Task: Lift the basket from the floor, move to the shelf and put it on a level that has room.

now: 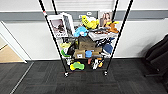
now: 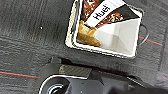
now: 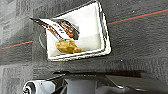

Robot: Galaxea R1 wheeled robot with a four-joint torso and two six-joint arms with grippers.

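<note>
The shelf (image 1: 85,37) is the biggest thing ahead in the head view: a tall black wire rack on castors against a pale wall, its lower tiers crowded with toys, cardboard boxes (image 1: 86,43) and picture cards (image 1: 60,25). Its uppermost tier cannot be made out clearly between the posts. Beneath it lies the floor (image 1: 82,83) of dark grey striped carpet tiles, with a strip of tan flooring (image 1: 8,53) at the left.

The basket (image 3: 103,37) sits on that carpet below both wrist cameras, upright and open-topped, with a white lining. Inside are a dark snack packet (image 3: 58,26) and a lumpy golden item (image 3: 67,47). A thin black loop handle (image 2: 145,31) sticks out from one short end.

It looks light, and its woven walls are probably a little flexible, so the two short ends by the handles seem the surest places to grip, keeping it level so the contents stay put.

Whether either gripper's fingers are spread or pressed together cannot be told.
</note>
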